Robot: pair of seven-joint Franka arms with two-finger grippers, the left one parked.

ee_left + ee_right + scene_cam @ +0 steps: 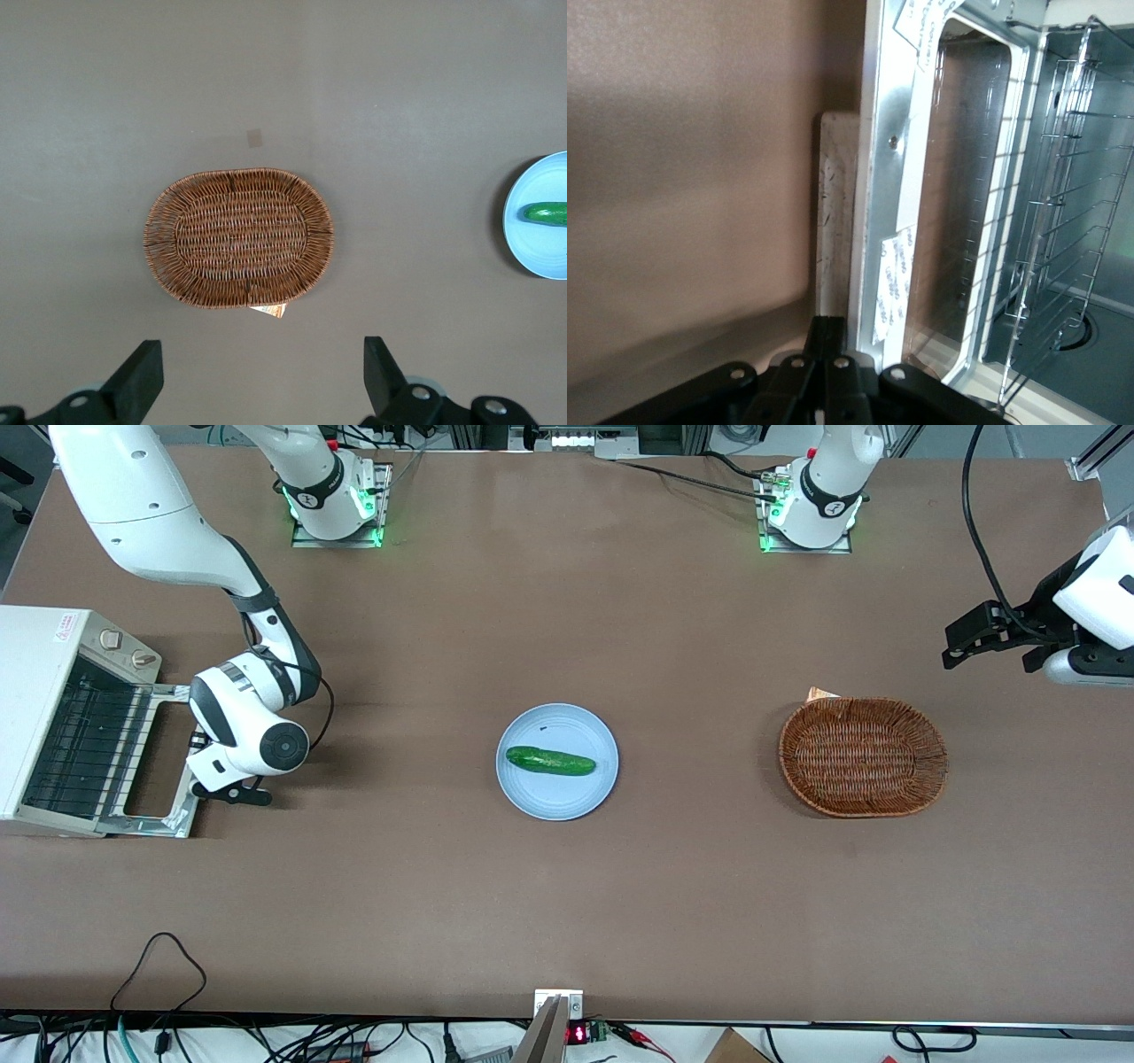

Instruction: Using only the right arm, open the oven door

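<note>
The white toaster oven [35, 646] stands at the working arm's end of the table. Its oven door [142, 825] is swung down and lies nearly flat on the table in front of the oven cavity, with the wire rack [84, 748] showing inside. The right arm [252, 731] reaches down to the door's outer edge, with its gripper [205, 778] at the handle. In the right wrist view the gripper [833, 335] has its black fingers pressed together with nothing between them. Its tips are at the pale handle bar [833, 204], beside the door's metal frame [888, 168] and glass window [957, 204].
A light blue plate [532, 793] with a cucumber [549, 761] sits mid-table. A wicker basket [862, 756] lies toward the parked arm's end; it also shows in the left wrist view [237, 237]. Cables run along the table edge nearest the front camera.
</note>
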